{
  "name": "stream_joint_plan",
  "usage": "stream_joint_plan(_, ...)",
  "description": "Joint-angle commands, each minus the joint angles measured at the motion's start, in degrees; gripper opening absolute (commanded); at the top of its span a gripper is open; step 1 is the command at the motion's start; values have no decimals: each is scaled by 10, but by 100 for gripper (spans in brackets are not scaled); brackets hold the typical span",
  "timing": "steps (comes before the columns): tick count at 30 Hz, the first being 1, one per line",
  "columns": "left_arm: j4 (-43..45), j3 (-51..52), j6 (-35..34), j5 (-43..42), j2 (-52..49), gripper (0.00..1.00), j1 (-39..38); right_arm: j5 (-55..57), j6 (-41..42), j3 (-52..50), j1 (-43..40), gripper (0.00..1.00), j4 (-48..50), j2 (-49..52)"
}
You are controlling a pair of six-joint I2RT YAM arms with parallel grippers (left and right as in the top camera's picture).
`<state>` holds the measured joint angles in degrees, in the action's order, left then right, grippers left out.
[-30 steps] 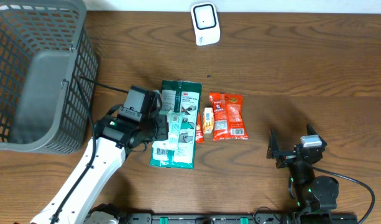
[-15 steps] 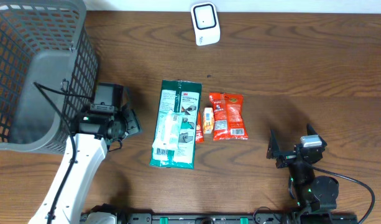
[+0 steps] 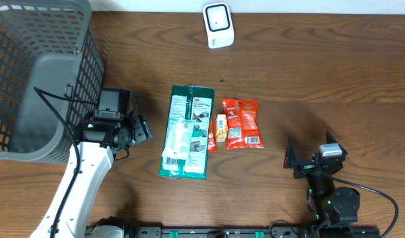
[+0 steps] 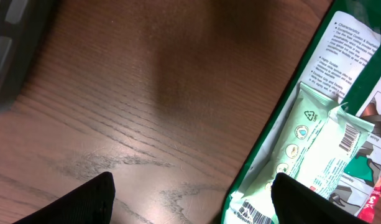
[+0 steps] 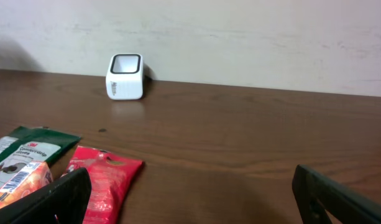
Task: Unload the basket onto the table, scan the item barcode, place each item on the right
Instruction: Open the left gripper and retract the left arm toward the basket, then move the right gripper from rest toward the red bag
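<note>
Left fingers (image 4: 78, 202) apart, empty | right fingers (image 5: 339, 196) apart, empty | green pack (image 3: 186, 106): one | scanner (image 3: 218, 25): one

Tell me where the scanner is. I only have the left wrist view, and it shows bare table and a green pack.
Observer: The white scanner stands at the far edge of the table, beyond the green pack.
Operator: Anything beside the pack?
Observer: A red snack pouch lies on its right, with a small orange packet between them.
Operator: And the right arm?
Observer: The right gripper is open and holds nothing.
</note>
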<state>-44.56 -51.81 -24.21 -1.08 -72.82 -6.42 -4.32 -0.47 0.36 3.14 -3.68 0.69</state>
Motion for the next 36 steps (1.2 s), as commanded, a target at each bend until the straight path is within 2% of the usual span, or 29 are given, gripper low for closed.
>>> stream_joint_plan(1,0,-7,-1,9,-2,82,2,-3,-3,-1,-6,99,-2,-3)
stream_joint_plan(10,0,-6,-1,9,-2,82,2,-3,-3,0,-6,99,11,-3)
stream_joint_plan(14,0,-6,-1,9,-2,82,2,-56,8,0,-6,99,10,-3)
stream_joint_plan(21,0,-6,-1,9,-2,82,2,-53,23,22,-6,99,-27,-3)
stream_joint_plan(28,3,-6,-1,9,-2,82,2,-2,35,199,-6,99,-129,74)
stream_joint_plan(31,3,-6,-1,9,-2,82,2,-3,79,318,-6,99,-204,158)
stream_joint_plan(36,3,-6,-1,9,-2,82,2,-7,83,506,-6,99,-352,308)
